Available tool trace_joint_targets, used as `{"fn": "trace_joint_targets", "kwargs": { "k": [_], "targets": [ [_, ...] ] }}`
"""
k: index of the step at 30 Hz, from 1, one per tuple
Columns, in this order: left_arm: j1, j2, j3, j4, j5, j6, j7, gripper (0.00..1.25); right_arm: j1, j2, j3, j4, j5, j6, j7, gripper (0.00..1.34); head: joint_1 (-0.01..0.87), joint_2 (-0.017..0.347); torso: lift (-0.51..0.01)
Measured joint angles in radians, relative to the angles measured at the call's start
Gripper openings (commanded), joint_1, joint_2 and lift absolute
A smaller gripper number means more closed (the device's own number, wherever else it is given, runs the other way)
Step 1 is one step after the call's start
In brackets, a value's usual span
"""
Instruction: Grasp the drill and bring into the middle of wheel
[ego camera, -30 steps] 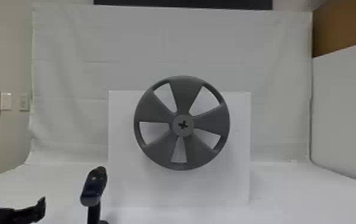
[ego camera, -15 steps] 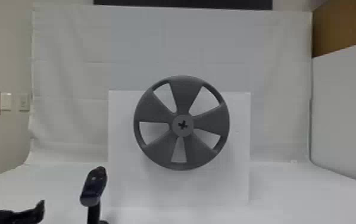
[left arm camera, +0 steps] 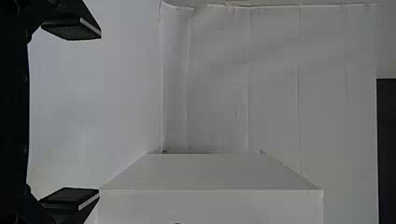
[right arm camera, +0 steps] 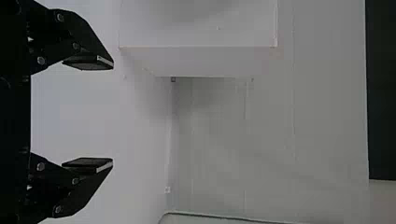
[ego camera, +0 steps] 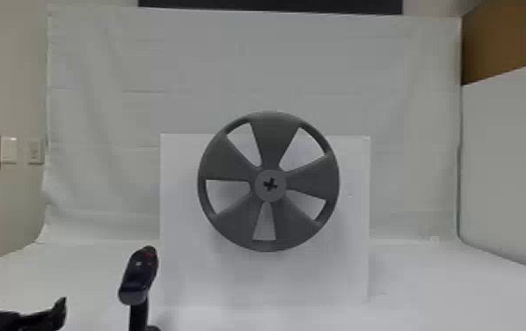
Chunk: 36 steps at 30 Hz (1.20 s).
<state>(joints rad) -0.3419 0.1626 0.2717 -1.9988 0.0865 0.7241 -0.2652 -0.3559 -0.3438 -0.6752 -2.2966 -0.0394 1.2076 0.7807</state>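
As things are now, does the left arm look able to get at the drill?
Probably yes. The drill is a little to the right of the left pincer, which is open and empty. I see nothing between them, and the wheel is farther off, not in the way.

Wheel: grey, five broad spokes, upright, cross-shaped hub hole. Drill: dark, upright, handle down, left of wheel.
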Motion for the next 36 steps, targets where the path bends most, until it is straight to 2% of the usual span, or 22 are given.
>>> {"fn": "trace_joint_targets", "kwargs": {
  "k": [36],
  "targets": [
    [-0.003,0.0,-0.001,0.0,-0.005,0.0,-0.002,1.15,0.001,-0.008,-0.002,-0.001,-0.021,-0.002,0.0,0.82,0.0,0.0,-0.406]
  ]
}}
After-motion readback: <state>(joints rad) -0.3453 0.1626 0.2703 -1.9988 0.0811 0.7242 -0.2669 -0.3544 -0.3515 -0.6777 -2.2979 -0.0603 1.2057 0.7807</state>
